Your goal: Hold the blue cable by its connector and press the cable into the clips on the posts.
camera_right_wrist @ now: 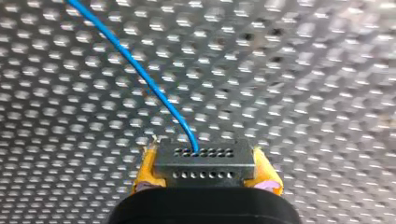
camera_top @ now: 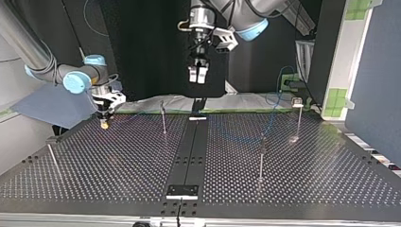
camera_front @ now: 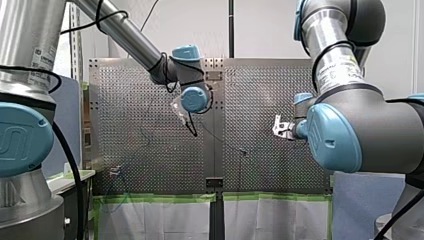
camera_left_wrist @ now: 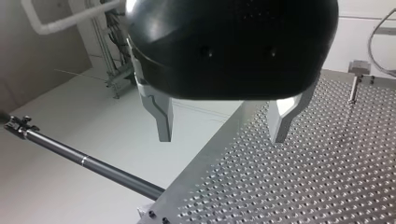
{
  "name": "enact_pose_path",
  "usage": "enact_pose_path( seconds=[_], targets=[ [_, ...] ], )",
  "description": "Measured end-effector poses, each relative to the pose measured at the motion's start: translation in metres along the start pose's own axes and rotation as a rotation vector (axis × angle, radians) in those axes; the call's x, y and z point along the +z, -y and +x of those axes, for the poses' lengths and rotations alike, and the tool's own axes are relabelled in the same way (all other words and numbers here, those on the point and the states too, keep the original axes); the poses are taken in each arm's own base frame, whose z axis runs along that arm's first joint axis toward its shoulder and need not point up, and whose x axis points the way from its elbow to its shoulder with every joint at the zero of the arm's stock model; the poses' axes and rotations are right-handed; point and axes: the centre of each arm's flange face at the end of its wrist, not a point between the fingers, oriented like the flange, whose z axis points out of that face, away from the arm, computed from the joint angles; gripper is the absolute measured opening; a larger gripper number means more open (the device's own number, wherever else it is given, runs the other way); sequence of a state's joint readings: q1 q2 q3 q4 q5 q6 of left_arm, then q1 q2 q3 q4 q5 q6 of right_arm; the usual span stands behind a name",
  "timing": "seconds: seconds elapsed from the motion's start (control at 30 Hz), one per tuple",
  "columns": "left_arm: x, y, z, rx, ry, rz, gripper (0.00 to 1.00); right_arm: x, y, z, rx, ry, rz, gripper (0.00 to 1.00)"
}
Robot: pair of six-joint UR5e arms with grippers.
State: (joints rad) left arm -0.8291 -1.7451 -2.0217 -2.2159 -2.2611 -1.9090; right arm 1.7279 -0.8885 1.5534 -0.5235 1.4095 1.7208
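Observation:
In the right wrist view my right gripper [camera_right_wrist: 205,158], with yellow pads, is shut on a dark grey connector [camera_right_wrist: 205,167]. The blue cable [camera_right_wrist: 140,70] leaves the connector and runs away over the perforated table. In the top view this gripper [camera_top: 104,123] hangs low over the table at the left. The cable [camera_top: 272,101] shows faintly towards the far right. Thin posts [camera_top: 163,116] [camera_top: 261,158] [camera_top: 298,116] stand on the table. My left gripper [camera_top: 197,75] hangs high over the far middle. In its wrist view it [camera_left_wrist: 219,133] is open and holds nothing.
Another post [camera_top: 52,153] stands near the table's left edge in the top view. A dark centre strip [camera_top: 189,151] divides the table [camera_top: 307,189]. In the left wrist view a dark pole with a clamp shows beside my gripper, past the table's edge.

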Motion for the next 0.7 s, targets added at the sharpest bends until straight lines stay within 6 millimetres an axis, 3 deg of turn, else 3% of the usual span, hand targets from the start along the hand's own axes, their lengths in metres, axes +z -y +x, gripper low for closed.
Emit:
enact_pose_path(
  seconds=[0.5,0.7],
  targets=[
    [-0.042,-0.062,0.066,0.068,-0.083,-0.038,1.00,-0.015,0.019,0.078,-0.044,-0.111,0.025,0.00],
    [-0.048,-0.072,0.075,0.083,-0.096,-0.046,1.00,-0.018,0.022,0.090,-0.048,-0.128,0.033,0.00]
  ],
)
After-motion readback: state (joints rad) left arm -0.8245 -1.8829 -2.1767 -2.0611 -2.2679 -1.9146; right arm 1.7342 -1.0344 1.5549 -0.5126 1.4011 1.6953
